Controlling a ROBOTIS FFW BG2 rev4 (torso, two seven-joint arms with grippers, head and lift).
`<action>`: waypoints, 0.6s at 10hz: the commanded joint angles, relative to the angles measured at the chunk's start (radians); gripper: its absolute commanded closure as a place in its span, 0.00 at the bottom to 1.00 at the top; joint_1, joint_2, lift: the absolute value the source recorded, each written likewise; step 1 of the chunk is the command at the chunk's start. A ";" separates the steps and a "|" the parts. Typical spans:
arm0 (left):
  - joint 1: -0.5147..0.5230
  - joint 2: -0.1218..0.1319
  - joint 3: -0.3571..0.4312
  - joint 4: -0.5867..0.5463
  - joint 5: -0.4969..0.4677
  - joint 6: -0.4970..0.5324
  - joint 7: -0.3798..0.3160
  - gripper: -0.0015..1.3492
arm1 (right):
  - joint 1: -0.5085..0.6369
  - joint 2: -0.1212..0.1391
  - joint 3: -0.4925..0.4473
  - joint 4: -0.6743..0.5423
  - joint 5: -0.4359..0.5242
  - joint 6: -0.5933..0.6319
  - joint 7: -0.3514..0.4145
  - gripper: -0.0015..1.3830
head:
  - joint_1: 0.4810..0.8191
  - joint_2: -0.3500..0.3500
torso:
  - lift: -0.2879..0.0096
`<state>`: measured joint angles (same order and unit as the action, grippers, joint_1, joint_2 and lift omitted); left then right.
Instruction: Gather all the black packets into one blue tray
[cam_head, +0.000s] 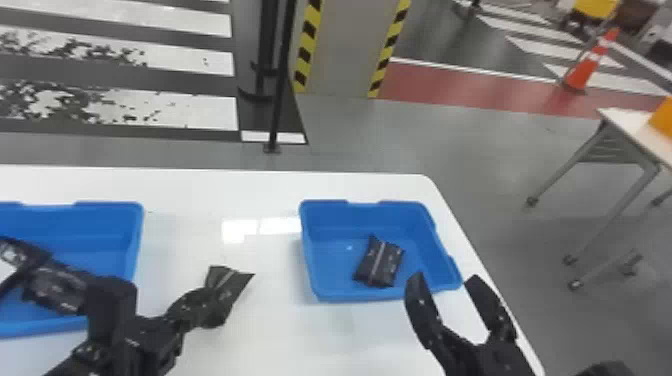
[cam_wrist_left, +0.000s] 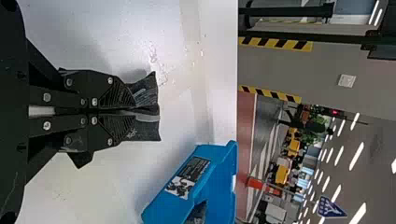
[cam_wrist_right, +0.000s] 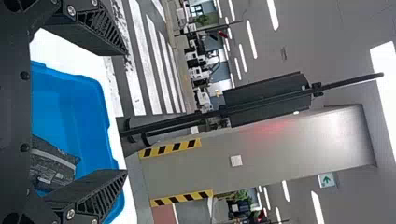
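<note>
"Colours, quick. Table (cam_head: 280, 325)?"
"White. Right tray (cam_head: 360, 211), near far right corner: blue. Packet (cam_head: 379, 263) inside: black, pale stripe."
"Left tray (cam_head: 100, 216), near far edge?"
"Blue too. Pillar (cam_head: 345, 50) beyond that edge: grey, yellow-black diagonal stripes. Cone (cam_head: 582, 73): orange, white band."

The robot's left arm (cam_head: 112, 345) and right arm (cam_head: 505, 362) are black, the left one blocky, with a round-cornered block along it. The left hand (cam_head: 207, 300) has narrow straight links (cam_wrist_left: 58, 98) studded with silver screw heads (cam_wrist_left: 46, 97) and fingers cut with fine slanting ribs. The right hand (cam_head: 444, 277) has tapering, pointed black fingers (cam_wrist_right: 100, 193), ribbed likewise, beyond a black housing (cam_wrist_right: 14, 112) dotted with dark round bolts (cam_wrist_right: 24, 75).
</note>
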<state>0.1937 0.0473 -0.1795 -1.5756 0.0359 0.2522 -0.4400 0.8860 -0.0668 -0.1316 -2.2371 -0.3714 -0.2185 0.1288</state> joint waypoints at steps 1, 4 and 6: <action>0.005 0.000 0.004 -0.004 -0.012 -0.034 0.000 0.90 | 0.002 0.001 0.000 0.000 -0.002 0.000 0.000 0.09 | 0.63 0.04 | 0.60; 0.093 0.014 0.052 -0.173 -0.008 -0.105 0.001 0.90 | 0.002 0.001 0.000 0.000 -0.006 0.000 0.000 0.09 | 0.63 0.06 | 0.60; 0.192 0.017 0.114 -0.328 0.040 -0.127 0.001 0.90 | 0.005 0.001 0.002 0.000 -0.009 0.000 0.000 0.09 | 0.63 0.10 | 0.60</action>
<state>0.3545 0.0637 -0.0851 -1.8577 0.0561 0.1356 -0.4386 0.8905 -0.0660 -0.1306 -2.2371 -0.3795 -0.2185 0.1289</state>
